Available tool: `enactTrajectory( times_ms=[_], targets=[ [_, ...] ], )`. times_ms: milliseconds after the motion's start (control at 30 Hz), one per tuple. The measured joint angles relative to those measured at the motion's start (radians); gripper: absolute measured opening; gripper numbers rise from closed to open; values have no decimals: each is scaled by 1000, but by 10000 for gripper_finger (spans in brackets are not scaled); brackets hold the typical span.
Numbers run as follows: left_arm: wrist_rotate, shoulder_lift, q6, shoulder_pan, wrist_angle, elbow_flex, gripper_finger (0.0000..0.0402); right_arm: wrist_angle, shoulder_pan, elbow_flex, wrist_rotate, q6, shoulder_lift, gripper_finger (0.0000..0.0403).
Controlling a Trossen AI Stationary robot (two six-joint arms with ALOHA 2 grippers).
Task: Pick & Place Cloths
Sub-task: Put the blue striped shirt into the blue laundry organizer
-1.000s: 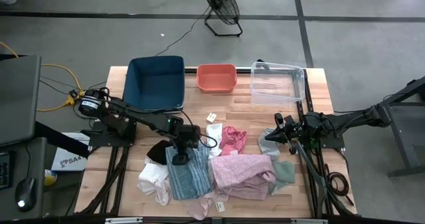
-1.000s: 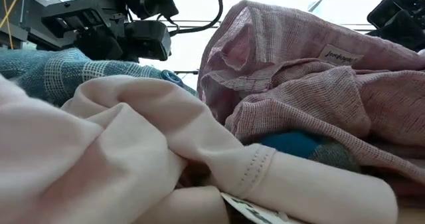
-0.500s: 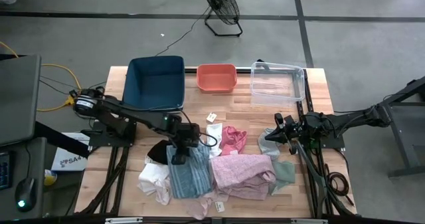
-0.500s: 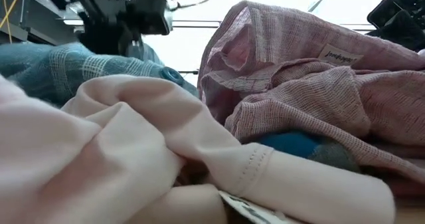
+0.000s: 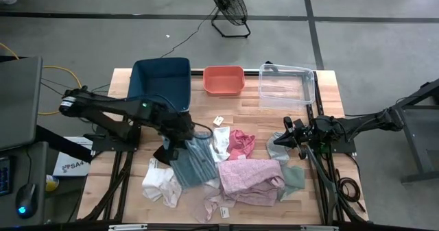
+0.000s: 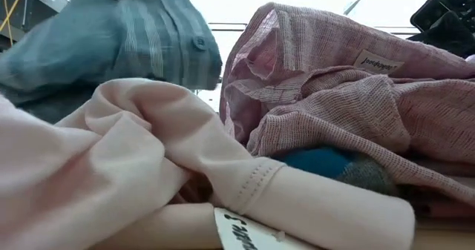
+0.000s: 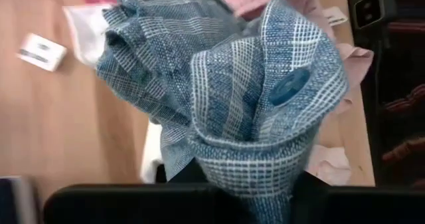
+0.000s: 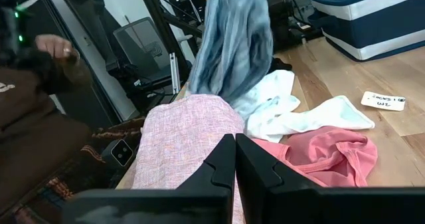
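My left gripper (image 5: 173,149) is shut on the teal-blue striped cloth (image 5: 193,164), which is raised over the pile of cloths near the table's front. In the low view the cloth (image 6: 126,35) hangs above a pale pink cloth (image 6: 133,153), beside a pink woven cloth (image 6: 334,79). A white cloth (image 5: 221,140) and a coral pink cloth (image 5: 241,143) lie flat behind the pile. My right gripper (image 5: 288,131) waits shut at the table's right, level, next to a grey cloth (image 5: 277,147). My left gripper pinches a bunched fold of the striped cloth (image 7: 247,174) between its two fingers, several layers gathered near a buttoned edge (image 7: 289,86). The fingers slant down from above and from the table's left. The cloth hangs slack below them, its lower part (image 5: 200,179) on the pile.
A blue bin (image 5: 161,87), an orange bin (image 5: 223,81) and a clear bin (image 5: 287,84) stand along the far edge. A paper tag (image 5: 218,120) lies on bare wood between bins and cloths. A person (image 8: 40,84) sits beyond the table's front edge.
My left gripper has taken hold of the striped cloth and risen almost straight up. The cloth, which lay spread flat on the pile, is drawn up into a hanging bunch. Its upper part has lifted clear, and its lower part has stayed on the pile.
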Motion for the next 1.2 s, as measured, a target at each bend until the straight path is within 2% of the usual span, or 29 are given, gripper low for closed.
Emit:
enactTrajectory(
  times_ms=[167, 433, 567, 667, 767, 867, 967, 1100, 1200],
  targets=[
    [-106, -35, 5, 0, -113, 137, 18, 0, 0, 0, 0, 0, 0, 3],
    [-419, -36, 2, 0, -240, 355, 18, 0, 0, 0, 1, 0, 0, 3],
    [-611, -36, 2, 0, -285, 428, 18, 0, 0, 0, 1, 0, 0, 3],
    [-808, -36, -12, 0, -316, 453, 18, 0, 0, 0, 1, 0, 0, 3],
    [-996, -36, -90, 0, -356, 461, 18, 0, 0, 0, 0, 0, 0, 3],
    [-1129, -35, -168, 1, -405, 461, 18, 0, 0, 0, 0, 0, 0, 3],
    [-1204, -25, -236, 1, -455, 461, 18, 0, 0, 0, 0, 0, 0, 3],
    [-1240, -26, -310, 3, -533, 461, 18, 0, 0, 0, 0, 0, 0, 3],
    [-1235, -27, -381, 57, -563, 461, 18, 0, 0, 0, 1, 0, 0, 3]
  ],
)
